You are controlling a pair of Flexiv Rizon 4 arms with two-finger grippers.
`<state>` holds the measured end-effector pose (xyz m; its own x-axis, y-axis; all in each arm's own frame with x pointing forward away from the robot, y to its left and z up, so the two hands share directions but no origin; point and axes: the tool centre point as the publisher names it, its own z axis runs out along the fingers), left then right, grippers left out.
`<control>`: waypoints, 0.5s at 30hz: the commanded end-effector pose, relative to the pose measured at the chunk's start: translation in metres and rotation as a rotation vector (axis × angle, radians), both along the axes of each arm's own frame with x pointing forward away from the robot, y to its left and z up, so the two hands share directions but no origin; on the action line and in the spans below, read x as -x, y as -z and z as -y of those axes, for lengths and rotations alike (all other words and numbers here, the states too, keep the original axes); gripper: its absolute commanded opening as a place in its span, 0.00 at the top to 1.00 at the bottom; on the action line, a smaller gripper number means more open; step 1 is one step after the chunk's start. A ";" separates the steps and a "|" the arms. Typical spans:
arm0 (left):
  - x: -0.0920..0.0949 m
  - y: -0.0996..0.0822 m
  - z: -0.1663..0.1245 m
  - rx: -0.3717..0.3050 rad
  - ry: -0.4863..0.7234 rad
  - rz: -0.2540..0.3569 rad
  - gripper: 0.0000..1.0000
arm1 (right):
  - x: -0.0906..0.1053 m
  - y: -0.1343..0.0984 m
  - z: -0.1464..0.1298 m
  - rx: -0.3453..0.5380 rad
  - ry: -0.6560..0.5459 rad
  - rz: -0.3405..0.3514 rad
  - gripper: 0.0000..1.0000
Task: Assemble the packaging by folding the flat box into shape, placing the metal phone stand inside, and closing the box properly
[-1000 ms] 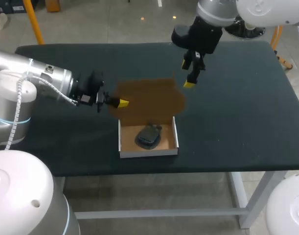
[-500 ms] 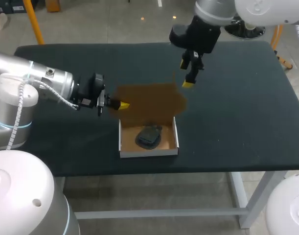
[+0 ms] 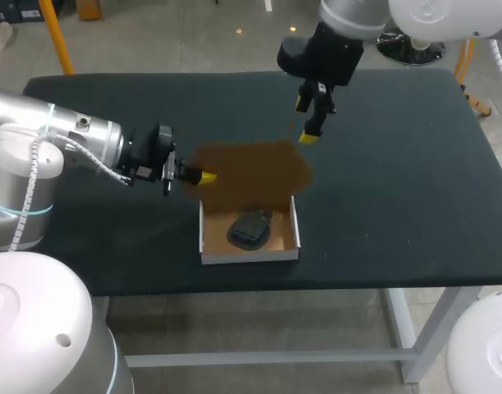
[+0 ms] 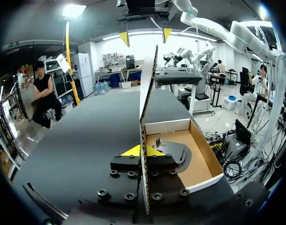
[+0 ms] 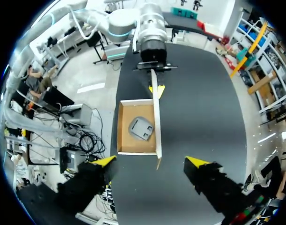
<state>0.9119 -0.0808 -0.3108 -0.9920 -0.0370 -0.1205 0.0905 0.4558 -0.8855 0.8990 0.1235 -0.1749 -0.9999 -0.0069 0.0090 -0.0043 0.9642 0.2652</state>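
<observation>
Brown cardboard box [image 3: 251,256], dark metal phone stand [image 3: 249,229] inside. Raised brown lid flap [image 3: 251,172] looks light, bendy and easily creased. My left gripper [image 3: 203,176] is clamped on its side edge; my right gripper [image 3: 305,121] is spread, holding nothing.

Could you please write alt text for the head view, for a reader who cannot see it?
The left gripper holds the brown lid of an open box raised; a dark phone stand lies inside. The right gripper hangs open beyond the lid.
</observation>
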 end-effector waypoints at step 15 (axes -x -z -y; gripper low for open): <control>0.000 0.003 0.000 0.000 0.002 0.000 1.00 | -0.039 0.001 -0.063 0.130 -0.075 -0.028 0.57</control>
